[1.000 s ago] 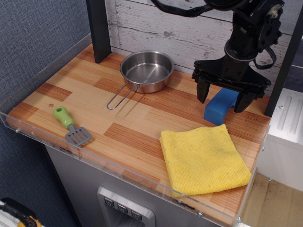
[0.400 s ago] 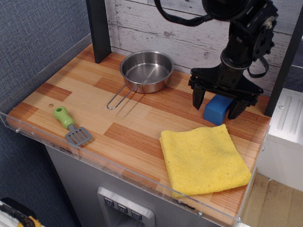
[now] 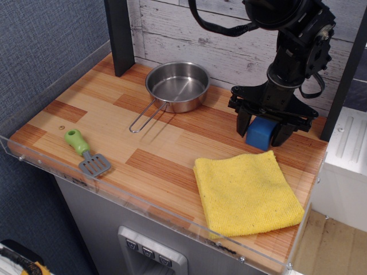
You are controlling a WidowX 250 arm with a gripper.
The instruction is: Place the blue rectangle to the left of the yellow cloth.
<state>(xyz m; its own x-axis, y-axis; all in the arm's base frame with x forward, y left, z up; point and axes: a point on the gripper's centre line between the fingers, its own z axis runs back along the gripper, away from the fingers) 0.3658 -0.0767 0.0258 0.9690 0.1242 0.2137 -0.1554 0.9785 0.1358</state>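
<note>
The blue rectangle (image 3: 260,135) sits on the wooden table near the back right, just beyond the far edge of the yellow cloth (image 3: 246,192). My black gripper (image 3: 262,130) has come down over it, with one finger on each side, closed against the block. The block still rests on the table. Its upper part is hidden by the gripper body. The yellow cloth lies flat at the front right, apart from the block.
A steel pan (image 3: 176,86) with a wire handle stands at the back middle. A green-handled spatula (image 3: 85,151) lies at the front left. A clear plastic rim (image 3: 143,201) runs along the table's front edge. A dark post (image 3: 119,34) stands at the back left.
The gripper has lowered over the blue block and its fingers have narrowed from wide open to touching the block's sides. The block has turned slightly.
</note>
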